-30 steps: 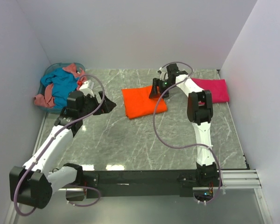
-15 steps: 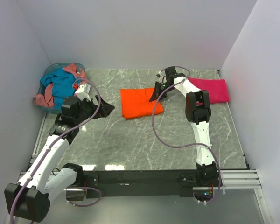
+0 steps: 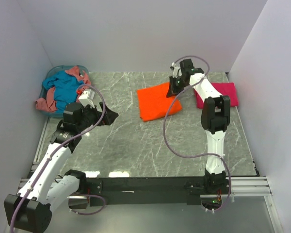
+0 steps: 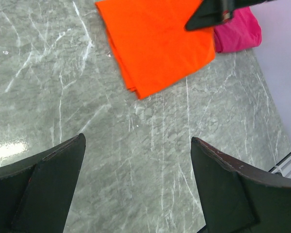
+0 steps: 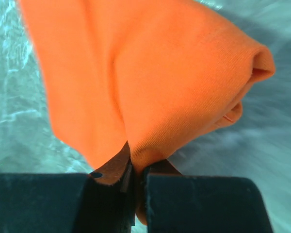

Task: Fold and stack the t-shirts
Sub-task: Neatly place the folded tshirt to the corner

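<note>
Stacking step, judged from the layout. My right tool [image 3: 175, 87] is pressed together on a far corner of the folded orange t-shirt [image 3: 157, 101], which lies on the desk [image 3: 136, 141] just beside the folded magenta-pink t-shirt [image 3: 223, 93]. My left tool [image 3: 106, 115] hangs spread and empty above bare desk, near the basket [image 3: 52, 73].

Next move, as I judge it: carry the orange fold over the magenta-pink one without letting its layers slide, lay it square, then release.

The right wrist view alone shows the pinch, with cloth bunched between the jaws. The left wrist view shows the layered near edge of the orange fold. Only the top view shows the teal-blue t-shirt [image 3: 65, 88] and salmon-pink t-shirt [image 3: 44, 103], heaped unfolded in the basket.
</note>
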Controlling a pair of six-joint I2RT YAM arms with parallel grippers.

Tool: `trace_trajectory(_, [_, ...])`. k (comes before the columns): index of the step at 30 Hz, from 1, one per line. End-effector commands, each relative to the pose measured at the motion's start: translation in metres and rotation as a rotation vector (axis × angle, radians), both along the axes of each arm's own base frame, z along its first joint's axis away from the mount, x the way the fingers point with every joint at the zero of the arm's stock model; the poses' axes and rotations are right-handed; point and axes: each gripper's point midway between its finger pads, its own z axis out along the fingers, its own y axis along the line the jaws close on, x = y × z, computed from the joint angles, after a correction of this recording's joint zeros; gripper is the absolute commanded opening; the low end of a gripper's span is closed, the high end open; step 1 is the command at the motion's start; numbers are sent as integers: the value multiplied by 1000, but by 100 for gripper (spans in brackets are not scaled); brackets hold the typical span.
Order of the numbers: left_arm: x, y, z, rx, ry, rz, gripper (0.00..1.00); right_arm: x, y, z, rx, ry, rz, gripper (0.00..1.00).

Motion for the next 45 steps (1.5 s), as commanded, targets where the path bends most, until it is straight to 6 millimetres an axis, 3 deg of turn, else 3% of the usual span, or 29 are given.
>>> trace_trajectory(1, [0,1,15,12,-81,-17,95,12,-31,59,-181,-194,7,0])
trace_trajectory(8, [-8,0,3,15,-91,-38,95,21,-74,86,-551,-346,-21,0])
trace_trajectory(16, [-11,-1,7,17,-113,-53,95,28,-102,109,-741,-416,-58,0])
trace_trajectory(31, [-12,-1,9,30,-124,-66,95,39,-134,147,-887,-508,-72,0])
trace_trajectory(39, [-13,-3,10,26,-128,-76,95,45,-169,167,-960,-531,-130,0])
trace_trajectory(45, [-13,-3,10,30,-127,-79,95,49,-181,168,-982,-536,-128,0])
